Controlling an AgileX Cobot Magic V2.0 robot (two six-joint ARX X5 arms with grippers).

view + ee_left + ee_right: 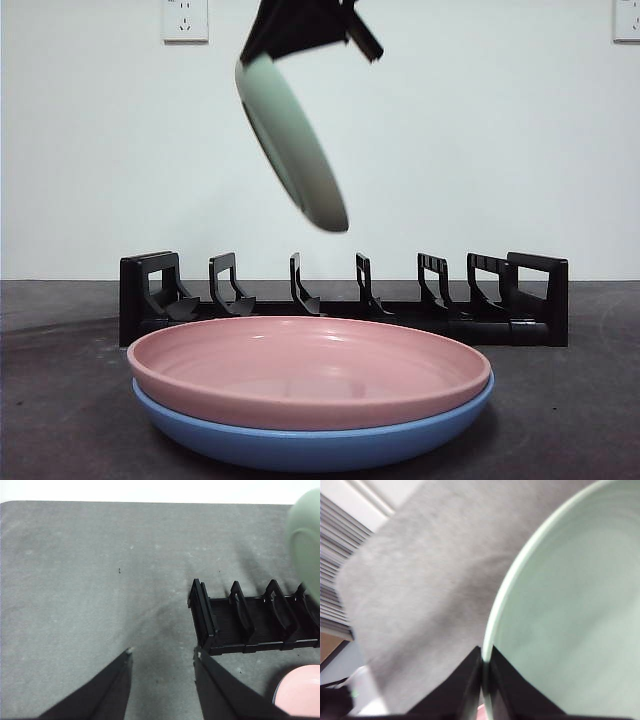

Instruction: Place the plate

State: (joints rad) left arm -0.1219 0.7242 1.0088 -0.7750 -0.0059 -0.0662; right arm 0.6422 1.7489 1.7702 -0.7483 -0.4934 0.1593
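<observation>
While front view hides grip, right claw (483, 662) pinches green plate (570, 610) rim; left claw (162, 652) spread.

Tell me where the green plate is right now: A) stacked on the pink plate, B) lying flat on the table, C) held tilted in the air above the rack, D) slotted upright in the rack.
C: the right gripper pinches the green plate by its rim, tilted, well above the rack.

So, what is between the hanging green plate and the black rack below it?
Nothing: in the front view, only open air separates the green plate, held by the right gripper, from the black rack.
</observation>
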